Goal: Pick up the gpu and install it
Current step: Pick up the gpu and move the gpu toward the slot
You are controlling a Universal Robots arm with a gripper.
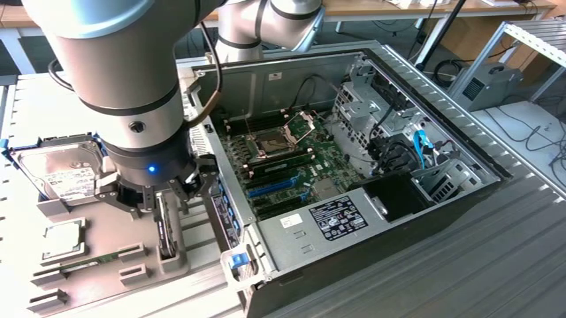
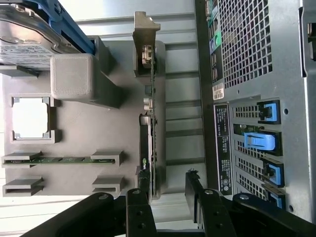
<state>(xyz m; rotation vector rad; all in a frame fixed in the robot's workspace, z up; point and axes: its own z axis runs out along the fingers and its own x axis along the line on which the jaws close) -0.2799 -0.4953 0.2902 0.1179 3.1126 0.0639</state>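
At the exterior view's left, a grey holder tray (image 1: 89,222) lies on the worktop (image 1: 26,106). A silver hard drive (image 1: 62,173) with a white label sits in its upper part. A square processor (image 1: 63,238) lies below it, and 1 narrow green memory stick (image 1: 93,260) lowest.

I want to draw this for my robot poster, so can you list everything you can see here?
computer case: one, grey metal, open, at the exterior view's right.
motherboard: one, green, inside the computer case.
grey tray: one, grey, beside the computer case.
gpu: one, green with silver bracket, on edge in the grey tray.
hard drive: one, silver, white label, on the grey tray.
square chip: one, silver, in a tray pocket.
memory stick: one, green, in a tray slot.
robot arm: one, silver-grey, above the grey tray.
gripper: one, black, open, around the gpu's end.
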